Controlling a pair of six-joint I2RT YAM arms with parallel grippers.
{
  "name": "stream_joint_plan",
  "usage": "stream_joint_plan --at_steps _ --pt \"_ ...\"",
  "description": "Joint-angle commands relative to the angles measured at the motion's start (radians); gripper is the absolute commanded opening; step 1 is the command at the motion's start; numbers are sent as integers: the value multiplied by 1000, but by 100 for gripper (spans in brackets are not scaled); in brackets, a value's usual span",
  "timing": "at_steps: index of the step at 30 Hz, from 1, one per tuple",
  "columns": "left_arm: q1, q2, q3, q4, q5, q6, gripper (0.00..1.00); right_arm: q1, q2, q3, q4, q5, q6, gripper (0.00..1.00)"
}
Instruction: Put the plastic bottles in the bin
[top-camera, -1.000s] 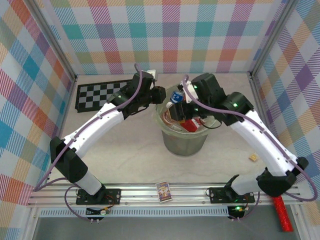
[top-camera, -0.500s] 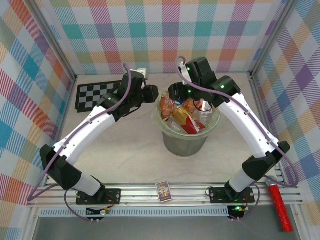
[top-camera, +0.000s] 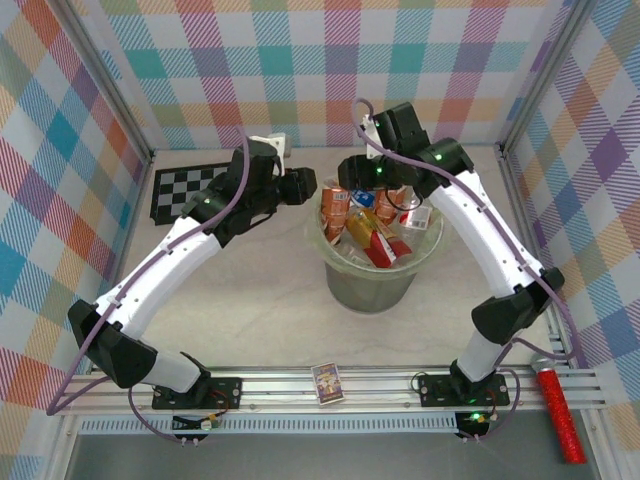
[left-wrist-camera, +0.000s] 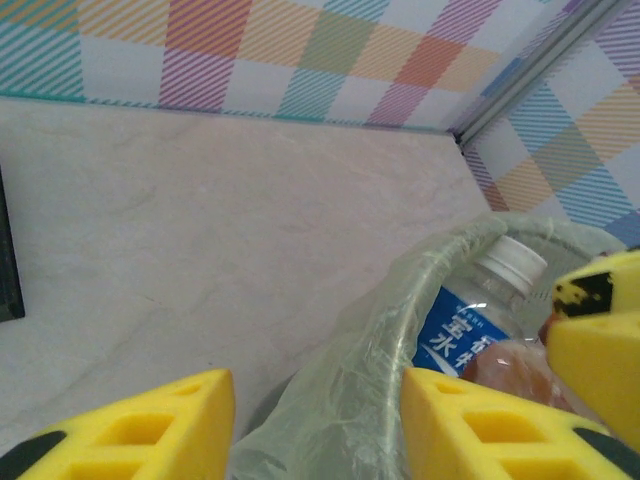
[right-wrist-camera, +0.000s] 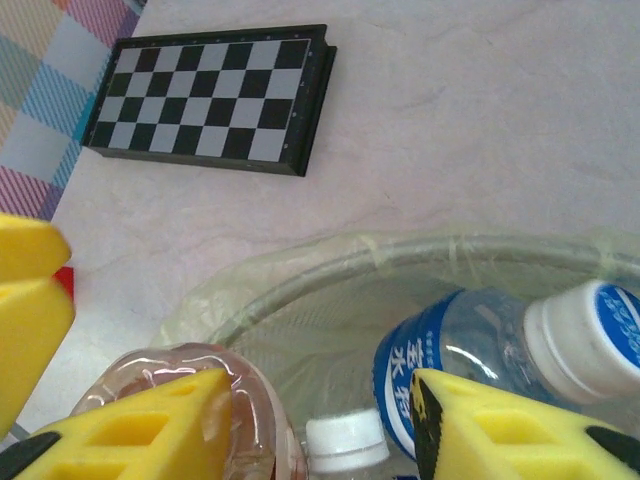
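Over the bin (top-camera: 370, 290), the right gripper (right-wrist-camera: 322, 400) is hanging part-open, empty, its load now among the plastic bottles (top-camera: 365, 235) inside; the left gripper (left-wrist-camera: 318, 400) is widening, empty.

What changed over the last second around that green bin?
The left fingers opened, empty, and the right ones seem to have let go of the blue-labelled bottle, which now lies in the bin. The right fingers, standing apart, drew back from over the bin toward its far rim. The chessboard, card box and red stick stayed put.

The bin (left-wrist-camera: 385, 320) partly hides a blue-labelled plastic bottle (left-wrist-camera: 460, 332).
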Motion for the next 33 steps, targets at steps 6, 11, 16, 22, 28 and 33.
stream_joint_plan --at_steps 6,11,16,22,28,33 --pt "-7 2 -32 29 25 14 56 -26 37 83 -111 -14 8 53" --pt "-7 13 -22 32 37 19 59 -28 -50 112 -44 -107 7 61" --pt "-16 58 58 20 45 64 60 -53 -113 156 -86 -30 -2 66" --pt "-48 106 108 -3 55 91 50 -144 -187 52 -96 27 4 63" --pt "-77 161 155 -55 17 121 48 -174 -199 -47 -93 20 -7 55" --pt "-77 234 189 -105 -39 116 47 -174 -206 -140 -46 -57 9 50"
